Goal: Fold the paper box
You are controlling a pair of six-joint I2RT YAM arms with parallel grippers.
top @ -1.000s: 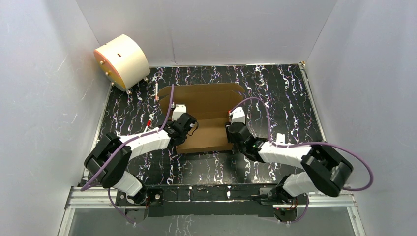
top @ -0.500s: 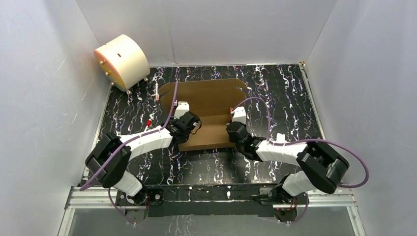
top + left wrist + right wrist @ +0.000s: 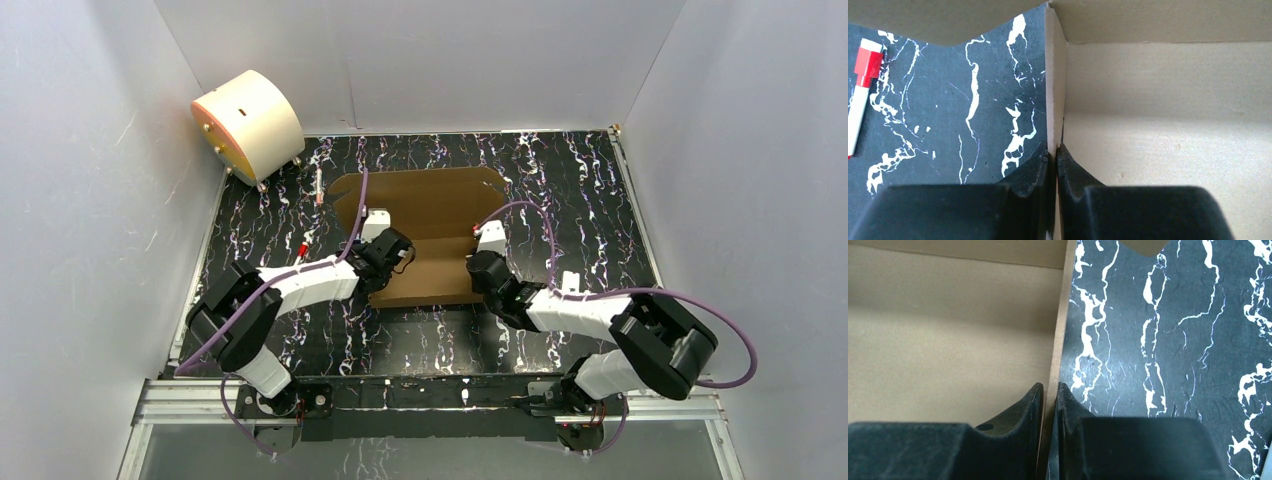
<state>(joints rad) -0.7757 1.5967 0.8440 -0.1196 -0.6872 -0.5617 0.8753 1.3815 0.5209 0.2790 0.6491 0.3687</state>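
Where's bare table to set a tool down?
Free: the far-right stretch of table between the paper box and the right wall; the near strip between the box and the arm bases. Crowded: centre, where left gripper and right gripper pinch the box's side walls; far-left holds the drum and a red-capped marker.

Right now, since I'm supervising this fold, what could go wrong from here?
The left gripper and right gripper each pinch only the thin edge of a box side wall; a wall could slip out or crease. The box lies loose on the table, so uneven pulls may skew it.
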